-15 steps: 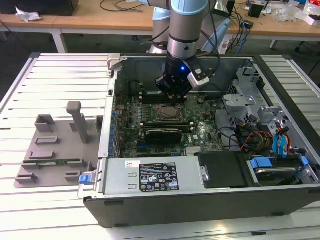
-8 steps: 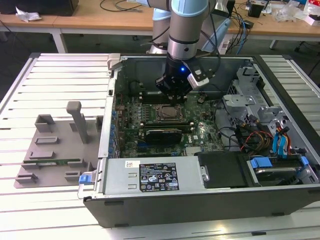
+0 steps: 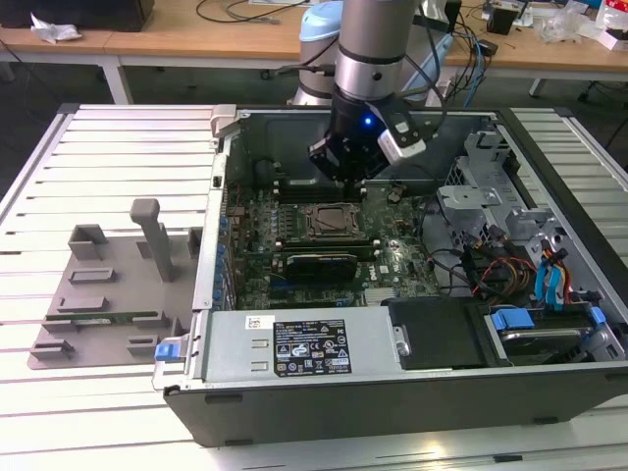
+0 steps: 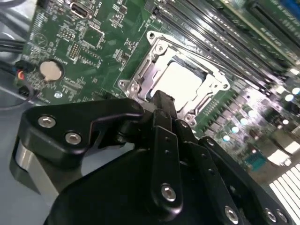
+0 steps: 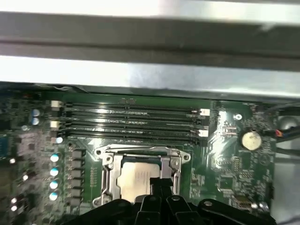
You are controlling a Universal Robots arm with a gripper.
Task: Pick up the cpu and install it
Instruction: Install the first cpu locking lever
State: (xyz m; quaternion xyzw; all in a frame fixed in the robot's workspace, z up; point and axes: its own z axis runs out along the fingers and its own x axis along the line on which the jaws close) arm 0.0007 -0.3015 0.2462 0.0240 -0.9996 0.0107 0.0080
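Slatted white desk (image 3: 108,147) carries the open grey computer case (image 3: 392,392). Just below the pincer (image 4: 161,101), the cpu (image 4: 180,82), a flat silvery square, already lies in its metal-framed socket (image 5: 105,161) on the green motherboard (image 4: 89,42); the pincer is clenched on nothing.

The cpu (image 4: 180,83) is a small flat square chip with a silvery-white top plate. In both wrist views it lies flat and level inside the metal socket frame (image 5: 104,159) on the green motherboard (image 5: 225,154), beside the memory slots.
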